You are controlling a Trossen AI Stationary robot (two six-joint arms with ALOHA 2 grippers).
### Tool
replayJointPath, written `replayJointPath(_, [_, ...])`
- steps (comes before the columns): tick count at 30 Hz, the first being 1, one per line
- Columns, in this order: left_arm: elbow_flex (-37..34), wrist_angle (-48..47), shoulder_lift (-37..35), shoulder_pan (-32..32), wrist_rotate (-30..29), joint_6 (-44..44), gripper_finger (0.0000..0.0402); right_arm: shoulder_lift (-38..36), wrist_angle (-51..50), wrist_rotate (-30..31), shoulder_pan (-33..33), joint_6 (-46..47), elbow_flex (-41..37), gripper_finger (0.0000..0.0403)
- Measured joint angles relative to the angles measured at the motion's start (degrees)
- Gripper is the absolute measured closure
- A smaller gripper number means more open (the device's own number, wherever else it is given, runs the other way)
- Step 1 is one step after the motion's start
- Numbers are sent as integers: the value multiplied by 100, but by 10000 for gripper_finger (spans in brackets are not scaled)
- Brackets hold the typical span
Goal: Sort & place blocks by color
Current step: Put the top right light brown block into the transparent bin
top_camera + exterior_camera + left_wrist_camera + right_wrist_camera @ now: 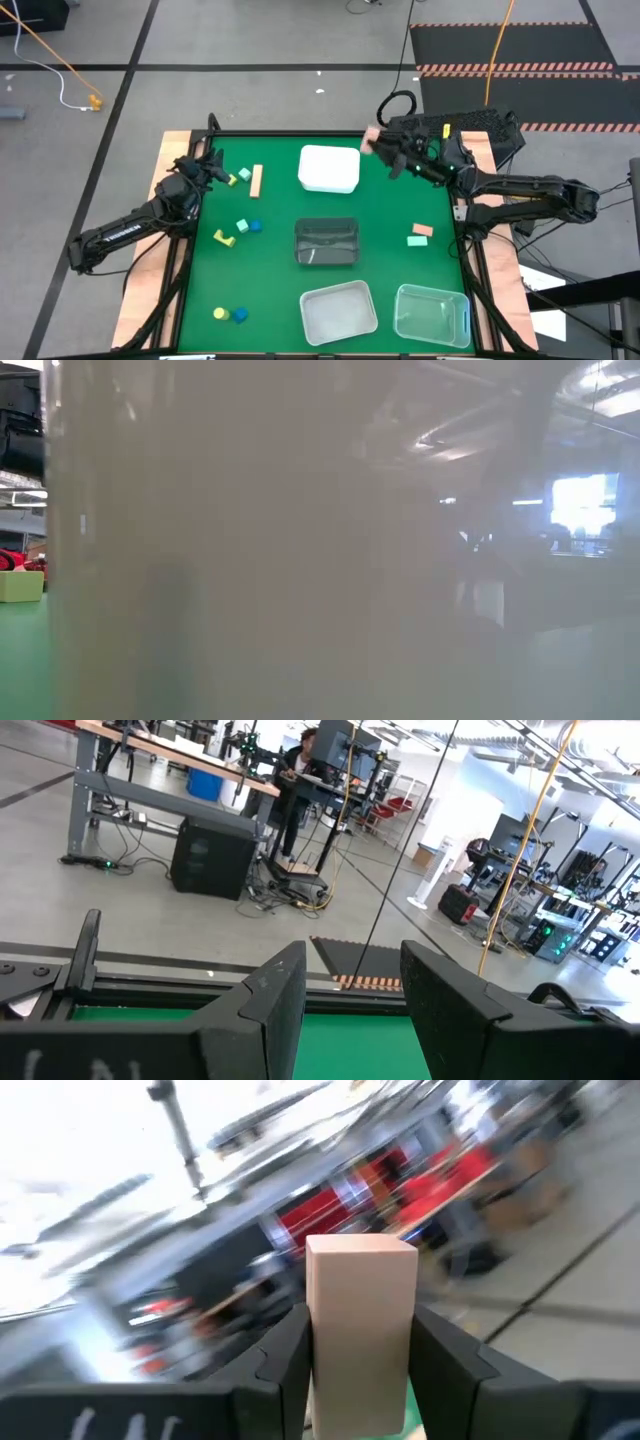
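Note:
My right gripper (372, 142) is off the white tub's (328, 168) far right corner, shut on a salmon pink bar (360, 1320). My left gripper (213, 166) is open at the table's far left, close to a yellow block (243, 174), a mint block (232, 180) and a salmon bar (256, 180) lying flat. A mint cube (241, 226), a blue cube (255, 227) and a yellow piece (224, 238) lie mid-left. A yellow (220, 313) and a blue block (240, 315) lie near-left. A salmon (423, 230) and a mint block (418, 240) lie right. My right gripper pinches the salmon pink bar by its lower part (360, 1380) between the two fingers (290, 1355), one on each long side. The bar sticks out past the fingertips along the fingers and is lifted clear of the table. The wrist view looks out into the room behind it.
A dark tub (327, 241) sits mid-table. Two clear tubs (339, 310) (432, 314) stand at the near edge, and one fills most of the low view (300, 560). Open green mat lies between the white tub and the right-hand blocks.

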Motion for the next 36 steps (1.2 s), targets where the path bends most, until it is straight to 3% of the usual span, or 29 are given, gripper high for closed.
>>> replayJointPath(7, [1,0,0,0,0,0,238,-4,-316,-698,1077,862,6,283])
replayJointPath(14, [1,1,-1,0,1,0,238,-4,-1566,-1705,2122,2456,9,282])
replayJointPath(21, [2,2,-1,0,0,0,238,-2,-2380,-1619,3584,3992,9,282])
replayJointPath(28, [0,0,-2,0,0,0,238,-7,-3024,-945,5134,5588,11,282])
replayJointPath(36, [1,1,0,0,0,0,238,-4,-4595,-1183,6221,7726,10,282])
